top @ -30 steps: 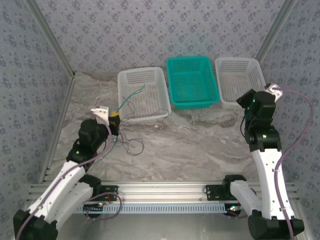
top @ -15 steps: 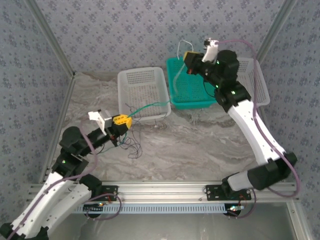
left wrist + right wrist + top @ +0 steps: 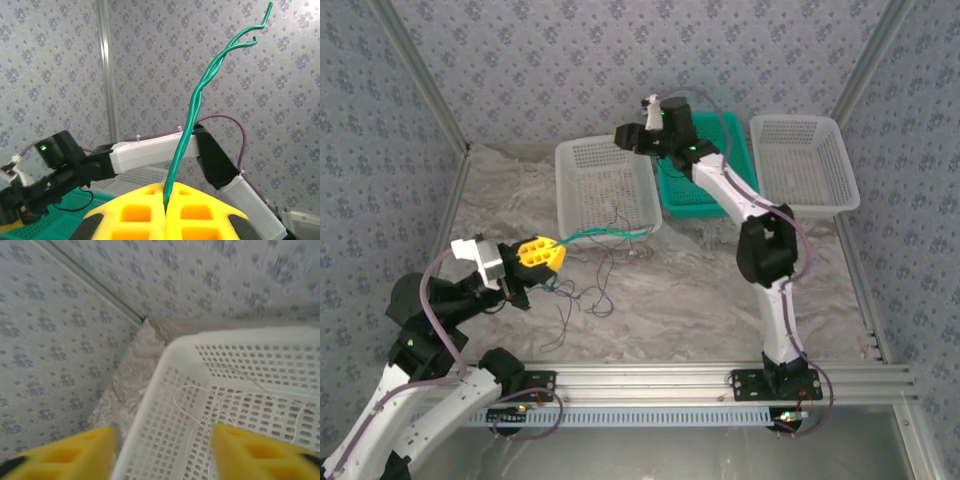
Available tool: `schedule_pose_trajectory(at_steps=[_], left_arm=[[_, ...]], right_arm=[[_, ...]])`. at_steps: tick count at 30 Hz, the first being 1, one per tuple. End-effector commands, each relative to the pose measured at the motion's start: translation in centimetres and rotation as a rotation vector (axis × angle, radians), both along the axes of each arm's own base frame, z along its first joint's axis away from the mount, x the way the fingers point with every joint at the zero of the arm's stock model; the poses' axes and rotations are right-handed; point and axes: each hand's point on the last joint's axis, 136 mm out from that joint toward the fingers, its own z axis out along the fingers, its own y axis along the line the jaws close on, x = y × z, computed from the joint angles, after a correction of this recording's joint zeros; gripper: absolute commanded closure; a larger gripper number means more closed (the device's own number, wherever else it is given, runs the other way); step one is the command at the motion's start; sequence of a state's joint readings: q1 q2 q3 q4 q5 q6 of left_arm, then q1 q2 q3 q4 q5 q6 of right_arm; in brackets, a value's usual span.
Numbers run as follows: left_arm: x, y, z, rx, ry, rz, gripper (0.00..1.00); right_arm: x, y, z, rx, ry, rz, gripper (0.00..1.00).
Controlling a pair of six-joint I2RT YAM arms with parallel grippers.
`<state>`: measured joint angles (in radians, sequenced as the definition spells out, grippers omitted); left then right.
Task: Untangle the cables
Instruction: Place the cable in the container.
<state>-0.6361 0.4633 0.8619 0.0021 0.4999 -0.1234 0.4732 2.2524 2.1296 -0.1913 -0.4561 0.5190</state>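
Pinched in left claw: thin green wire, running rightwards to white perforated plastic basket; above its far end, right claw spread wide.

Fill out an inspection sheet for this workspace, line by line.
Surface: marbled table, no spills seen.
Job's things: green cable lifted off the table, stretching toward the left white basket; dark wires in a loose tangle on the table; whitish wires inside the left white basket.
Clutter: nothing seen.
Grippers: left claw shut on the green cable; right claw open above the left white basket.
Cables: purple-grey arm cables run along the arms.
Surroundings: teal basket and right white basket at the far edge; patterned walls; metal frame rail.
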Motion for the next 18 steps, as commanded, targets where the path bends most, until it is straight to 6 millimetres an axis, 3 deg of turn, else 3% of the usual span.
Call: schedule_pose_trajectory(at_steps=[1, 7, 11, 15, 18], left_arm=[[1.1, -0.2, -0.8, 0.043, 0.038, 0.040, 1.00], [3.2, 0.8, -2.1, 0.074, 0.077, 0.176, 1.00], [4.5, 1.9, -2.4, 0.077, 0.092, 0.278, 1.00], [3.7, 2.1, -1.9, 0.087, 0.030, 0.270, 1.00], [2.7, 1.8, -2.0, 0.149, -0.002, 0.233, 1.00]], right_arm=[[-1.5, 0.2, 1.4, -0.095, 0.010, 0.008, 0.24], [-5.0, -3.8, 3.9, -0.298, -0.079, -0.147, 0.19], [-10.1, -7.2, 3.1, -0.257, -0.017, -0.271, 0.18], [-16.7, -7.4, 1.5, -0.196, 0.033, -0.306, 0.16], [-20.7, -5.6, -1.1, -0.144, 0.129, -0.298, 0.12]])
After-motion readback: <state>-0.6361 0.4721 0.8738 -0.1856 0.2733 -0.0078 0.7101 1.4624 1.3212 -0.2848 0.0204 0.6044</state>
